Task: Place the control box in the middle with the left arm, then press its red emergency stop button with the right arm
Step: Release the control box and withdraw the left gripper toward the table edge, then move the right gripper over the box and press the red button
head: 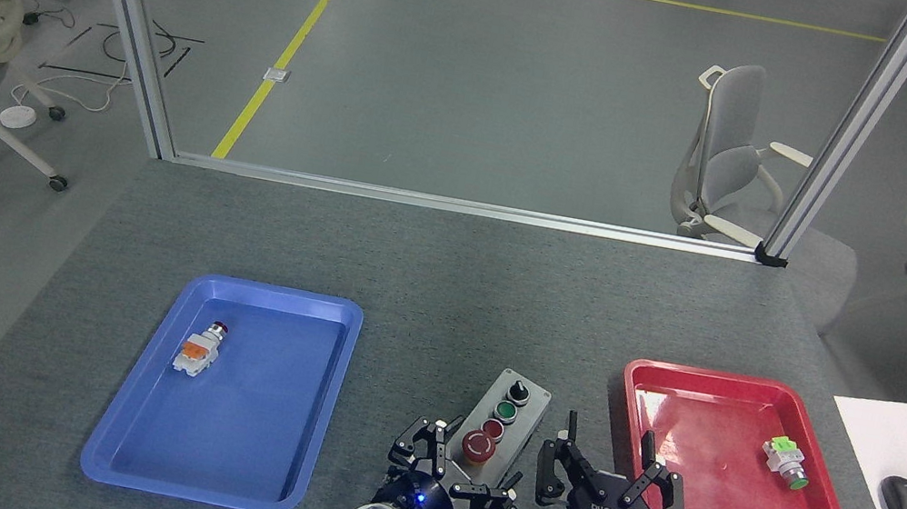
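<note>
While left hand (453, 487) clamps control box (501, 423) near end, right hand (603, 475) spread wide just beside.

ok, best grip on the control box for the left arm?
Across the long sides at the near end of the control box, coming from the near side as the left gripper sits now. The box is narrow and oblong, and that keeps fingers beside the buttons, not over them.
</note>
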`<action>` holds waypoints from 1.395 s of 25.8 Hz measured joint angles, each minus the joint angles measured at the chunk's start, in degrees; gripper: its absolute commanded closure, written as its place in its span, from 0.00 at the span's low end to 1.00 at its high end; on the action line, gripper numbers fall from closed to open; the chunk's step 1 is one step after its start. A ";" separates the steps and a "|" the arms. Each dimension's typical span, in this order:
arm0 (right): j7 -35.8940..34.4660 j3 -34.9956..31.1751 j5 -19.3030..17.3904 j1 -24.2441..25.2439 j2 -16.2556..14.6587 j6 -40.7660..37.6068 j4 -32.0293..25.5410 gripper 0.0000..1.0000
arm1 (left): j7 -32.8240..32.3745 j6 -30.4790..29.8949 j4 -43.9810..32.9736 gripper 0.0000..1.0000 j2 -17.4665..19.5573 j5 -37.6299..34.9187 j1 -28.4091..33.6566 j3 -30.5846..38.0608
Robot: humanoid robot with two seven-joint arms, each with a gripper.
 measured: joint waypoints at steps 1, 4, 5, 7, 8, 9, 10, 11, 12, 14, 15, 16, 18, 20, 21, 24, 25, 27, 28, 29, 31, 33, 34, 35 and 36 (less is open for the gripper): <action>0.06 0.03 0.00 0.00 0.03 0.00 -0.01 0.16 | -0.03 -0.13 -0.78 0.02 0.18 0.00 0.45 0.02; 0.22 0.09 -0.01 0.00 0.17 0.00 -0.01 0.34 | -0.04 -0.47 -3.37 0.01 1.68 0.02 1.81 0.15; 0.25 0.12 -0.03 -0.01 0.27 0.00 -0.01 0.43 | -0.04 -0.55 -4.41 0.01 2.67 0.05 2.30 0.23; 0.34 0.21 -0.05 -0.01 0.48 -0.27 0.00 0.55 | -0.05 -1.04 -6.33 0.01 4.35 0.11 3.34 0.40; 0.42 0.23 -0.05 -0.01 0.54 -0.44 0.01 0.64 | -0.05 -1.61 -7.44 0.01 5.27 0.13 3.99 0.54; 0.48 0.24 -0.05 -0.01 0.61 -0.55 0.01 0.70 | -0.02 -1.89 -8.43 0.01 6.03 0.15 4.64 0.69; 0.53 0.26 -0.03 -0.01 0.66 -0.67 0.02 0.77 | 0.03 -2.07 -9.52 0.01 7.01 0.16 5.25 0.90; 0.54 0.30 0.03 -0.01 0.73 -0.92 0.04 0.84 | 0.07 -2.11 -10.68 0.01 8.01 0.19 5.90 1.17; 0.56 0.34 0.11 -0.01 0.76 -1.52 0.05 0.88 | 0.10 -2.26 -11.78 0.01 8.95 0.21 6.53 1.45; 0.57 0.41 0.25 -0.01 0.82 -2.93 0.06 0.96 | 0.16 -2.51 -14.59 0.01 11.02 0.24 8.20 2.36; 0.57 0.42 0.32 -0.01 0.83 -3.59 0.07 0.99 | 0.25 -2.64 -16.30 0.01 12.17 0.25 9.18 3.04; 0.61 0.43 0.36 -0.01 0.83 -4.12 0.07 1.00 | 0.33 -3.07 -18.34 0.01 13.52 0.27 10.40 4.10; 0.94 0.46 0.40 0.00 0.84 -4.95 0.07 1.00 | 0.36 -4.47 -22.59 0.01 16.27 0.35 13.04 7.16; 1.30 0.50 0.42 0.02 0.84 -5.90 0.07 1.00 | 0.36 -7.20 -26.75 0.01 18.38 0.55 16.10 12.07; 1.54 0.53 0.42 0.05 0.87 -6.38 0.08 1.00 | 0.33 -8.78 -28.46 0.01 19.04 0.73 17.45 15.10; 1.85 0.84 0.40 0.07 1.05 -7.47 0.12 1.00 | 0.28 -15.04 -31.75 0.01 20.04 1.75 20.37 26.27; 1.99 1.16 0.39 0.07 1.20 -7.65 0.23 1.00 | 0.28 -17.19 -32.25 0.01 20.13 2.22 20.90 30.81; 2.52 1.82 0.37 0.08 1.49 -7.78 0.68 1.00 | 0.28 -20.74 -32.57 0.01 20.21 3.22 21.27 38.38; 3.02 2.25 0.37 0.08 1.64 -7.78 0.94 1.00 | 0.28 -21.85 -32.54 0.01 20.26 3.63 21.26 42.04; 3.52 2.71 0.36 0.06 1.78 -7.78 1.16 1.00 | 0.28 -22.75 -32.35 0.01 20.29 3.96 21.26 44.73; 4.06 3.66 0.36 -0.13 2.16 -7.64 1.66 1.00 | 0.30 -23.73 -31.85 0.01 20.32 4.39 20.87 49.44; 4.60 4.53 0.36 -0.39 2.59 -7.46 2.48 1.00 | 0.39 -23.81 -31.43 0.01 20.35 4.59 20.28 52.75; 4.75 4.99 0.36 -0.61 2.78 -7.45 3.05 1.00 | 0.48 -23.73 -31.32 0.01 20.35 4.65 20.05 53.97; 4.77 5.43 0.35 -0.93 2.94 -7.42 3.65 1.00 | 0.62 -23.03 -31.23 0.01 20.32 4.68 19.85 54.92; 4.78 5.94 0.35 -1.31 3.08 -7.40 4.41 1.00 | 0.66 -22.34 -31.16 0.01 20.27 4.69 19.73 55.60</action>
